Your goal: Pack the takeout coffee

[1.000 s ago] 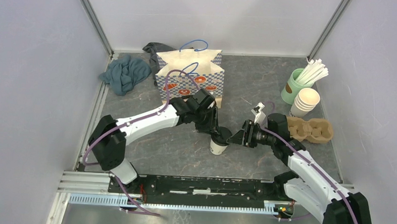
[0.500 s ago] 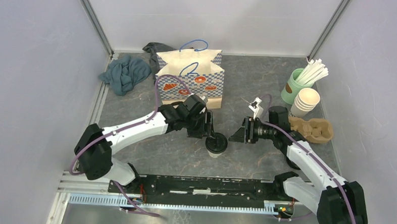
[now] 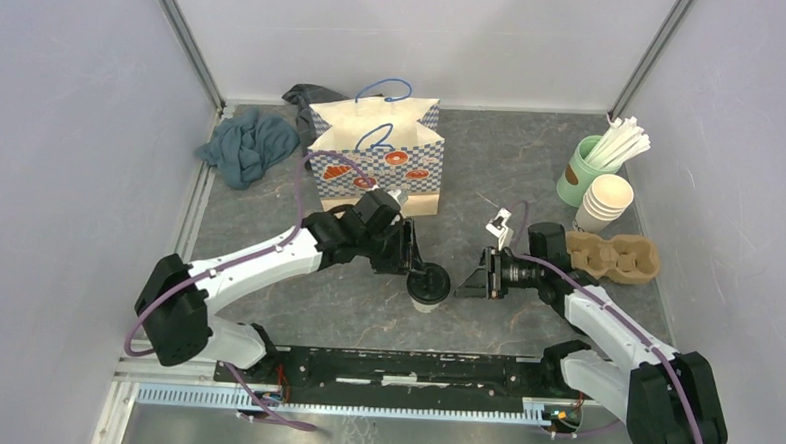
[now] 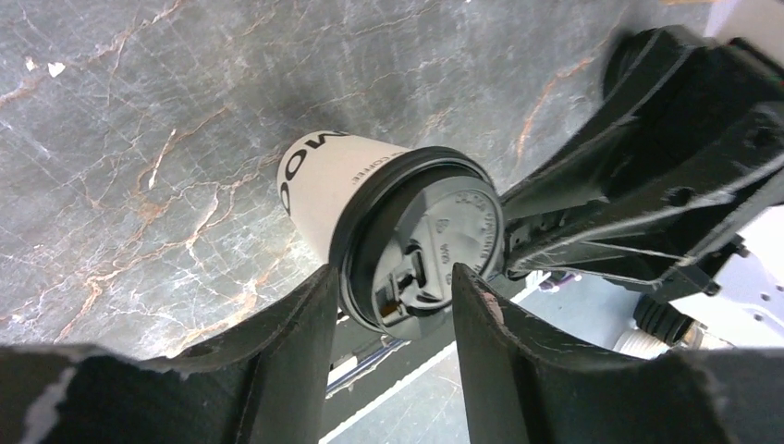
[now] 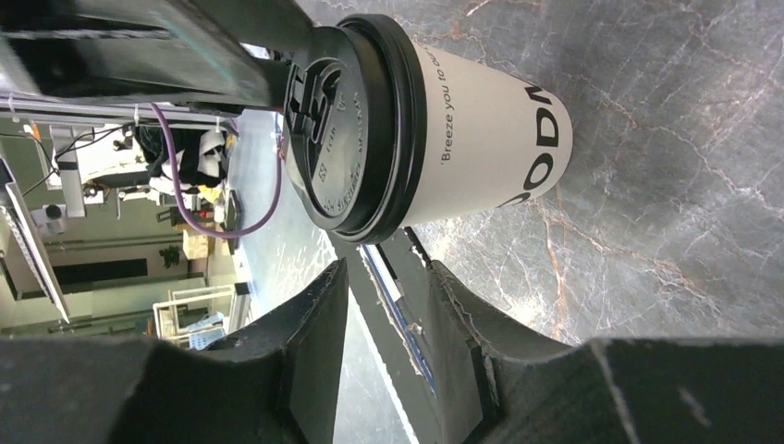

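Txt on takeout coffee (image 5: 481,129) wall: "Breeze you to…", "…OD…".

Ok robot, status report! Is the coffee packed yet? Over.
Left hand open at the coffee cup lid. Right hand open, empty, beside it. Cup upright on table, not bagged. Bag open behind; no clutter between.

From above, the takeout coffee (image 3: 429,283) shows little more than its black lid, the cream wall mostly hidden beneath, and whether the left gripper (image 3: 414,268) touches the cup is too small to tell. In both wrist views the cup's printed lettering curves out of sight around its wall, and the fingers of the left gripper and the right gripper (image 5: 386,277) are cut off by the bottom edge. A dark cloth (image 3: 306,98) is partly hidden behind the paper bag (image 3: 377,156).
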Tool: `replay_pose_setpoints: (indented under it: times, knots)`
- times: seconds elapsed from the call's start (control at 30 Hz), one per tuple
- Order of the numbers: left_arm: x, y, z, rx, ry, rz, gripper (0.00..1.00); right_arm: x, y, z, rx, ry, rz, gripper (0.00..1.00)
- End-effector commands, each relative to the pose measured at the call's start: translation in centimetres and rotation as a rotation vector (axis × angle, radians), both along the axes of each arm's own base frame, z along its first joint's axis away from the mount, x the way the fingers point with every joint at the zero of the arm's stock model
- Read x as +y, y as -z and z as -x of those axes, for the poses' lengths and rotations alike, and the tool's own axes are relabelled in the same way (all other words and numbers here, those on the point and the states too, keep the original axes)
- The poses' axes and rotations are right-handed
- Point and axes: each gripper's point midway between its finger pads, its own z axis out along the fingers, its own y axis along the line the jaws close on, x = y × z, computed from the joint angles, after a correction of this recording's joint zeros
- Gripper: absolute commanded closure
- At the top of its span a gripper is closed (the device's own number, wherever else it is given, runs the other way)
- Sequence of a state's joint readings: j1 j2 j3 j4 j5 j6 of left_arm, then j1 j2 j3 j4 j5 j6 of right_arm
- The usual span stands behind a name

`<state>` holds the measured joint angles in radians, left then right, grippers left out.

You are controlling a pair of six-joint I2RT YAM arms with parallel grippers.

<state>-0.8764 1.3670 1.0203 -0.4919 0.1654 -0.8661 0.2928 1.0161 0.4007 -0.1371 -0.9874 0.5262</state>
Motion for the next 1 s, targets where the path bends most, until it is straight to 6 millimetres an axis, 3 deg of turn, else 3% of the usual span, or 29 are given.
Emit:
replay_pose_setpoints:
  times: [0.0,0.2,0.67,0.8,0.97]
  knots:
    - [-0.8,1.1,0.1,0.039,-0.003,0.016,0.46,0.8,-1.4,-0.4,-0.059,-0.022,-0.062,0.58]
    - [-0.4,2.4,0.1,0.058,-0.016,-0.025,0.57,1.2,-0.7,-0.4,-0.047,-0.027,-0.055,0.59]
    - [-0.3,3.1,0.5,0.076,-0.018,-0.037,0.61,1.4,0.3,-0.9,0.003,0.022,-0.049,0.65]
    - [-0.1,3.6,0.7,0.086,-0.022,-0.047,0.63,1.0,1.9,-0.9,0.027,0.055,-0.007,0.69]
    - [1.0,5.2,1.5,0.123,-0.069,-0.071,0.65,-1.1,6.8,-0.6,0.099,0.163,0.171,0.72]
